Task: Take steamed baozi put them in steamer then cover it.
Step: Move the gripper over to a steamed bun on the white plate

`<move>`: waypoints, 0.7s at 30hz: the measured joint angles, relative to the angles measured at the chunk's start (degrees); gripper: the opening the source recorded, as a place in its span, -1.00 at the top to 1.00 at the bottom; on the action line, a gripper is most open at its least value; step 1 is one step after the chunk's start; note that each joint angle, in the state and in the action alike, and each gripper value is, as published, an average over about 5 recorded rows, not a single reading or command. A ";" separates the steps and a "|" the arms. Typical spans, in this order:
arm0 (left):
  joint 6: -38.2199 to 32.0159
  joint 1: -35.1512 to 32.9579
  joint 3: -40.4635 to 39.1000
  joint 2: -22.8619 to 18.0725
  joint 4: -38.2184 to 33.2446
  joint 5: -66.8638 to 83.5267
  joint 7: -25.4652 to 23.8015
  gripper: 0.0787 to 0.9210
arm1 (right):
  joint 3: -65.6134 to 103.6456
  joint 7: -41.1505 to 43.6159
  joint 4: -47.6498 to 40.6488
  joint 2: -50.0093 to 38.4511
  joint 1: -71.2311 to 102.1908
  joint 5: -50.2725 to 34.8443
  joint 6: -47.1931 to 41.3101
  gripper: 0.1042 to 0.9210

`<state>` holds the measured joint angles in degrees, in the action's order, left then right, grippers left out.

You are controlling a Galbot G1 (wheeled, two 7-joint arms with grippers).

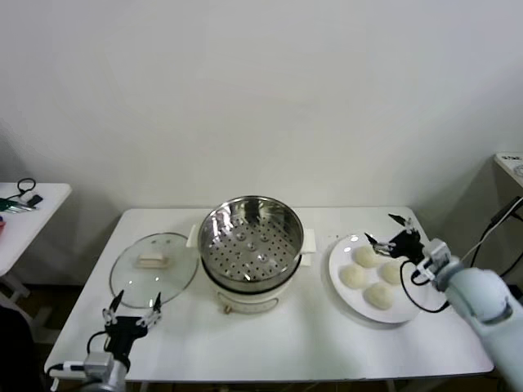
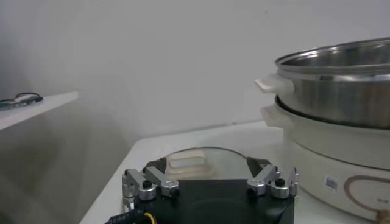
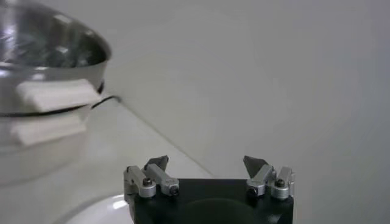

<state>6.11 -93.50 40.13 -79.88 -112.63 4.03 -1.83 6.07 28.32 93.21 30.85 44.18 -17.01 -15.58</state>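
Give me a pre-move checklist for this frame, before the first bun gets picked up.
1. Right hand open: ok, fingers spread, holding nothing.
2. Right hand near the buns: ok, it hovers at the far edge of the plate.
3. All four buns on the plate: ok.
4. Steamer uncovered, tray bare: ok.
5. Lid out of the way: ok, flat on the table beside the steamer.
6. Left hand clear: ok, open, near the lid at the table's front.

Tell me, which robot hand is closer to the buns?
Right. The right gripper hovers open at the plate's far edge, just beyond the buns. The left gripper is across the table, by the lid.
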 measured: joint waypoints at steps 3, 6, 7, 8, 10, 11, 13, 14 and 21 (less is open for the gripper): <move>-0.18 0.16 -0.55 -0.34 0.32 -0.34 -0.01 -0.77 | -9.95 7.03 -3.28 -2.68 -10.09 0.90 0.78 -0.76; -0.46 0.35 -1.05 -0.55 0.75 -0.67 0.00 -0.77 | -21.13 13.55 -6.89 -3.82 -21.10 1.78 1.88 -0.76; -0.56 0.42 -1.16 -0.59 0.90 -0.76 0.01 -0.77 | -24.96 15.56 -8.19 -3.86 -24.83 2.04 2.30 -0.76; -0.64 0.49 -1.23 -0.61 1.05 -0.84 0.01 -0.77 | -28.67 17.42 -9.51 -3.73 -28.44 2.28 2.70 -0.76; -0.75 0.65 -1.28 -0.68 1.28 -0.97 0.01 -0.77 | -36.11 20.89 -12.26 -3.03 -35.53 2.71 3.49 -0.76; -0.78 0.73 -1.29 -0.72 1.36 -1.04 -0.01 -0.77 | -39.64 22.42 -13.63 -2.49 -38.79 2.91 3.85 -0.76; -0.79 0.84 -1.28 -0.78 1.42 -1.17 -0.05 -0.77 | -46.59 25.11 -16.46 -1.10 -44.89 3.24 4.47 -0.76; -0.79 0.86 -1.27 -0.80 1.40 -1.24 -0.08 -0.77 | -49.82 26.23 -17.84 -0.32 -47.51 3.40 4.72 -0.76; -0.82 0.74 -1.09 -0.83 1.27 -1.69 -0.22 -0.77 | -66.00 30.98 -26.72 6.08 -58.51 4.63 5.62 -0.76</move>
<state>5.29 -92.76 39.04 -80.70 -111.36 2.34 -2.05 -59.93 59.30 66.49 36.93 -14.32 -12.38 -9.96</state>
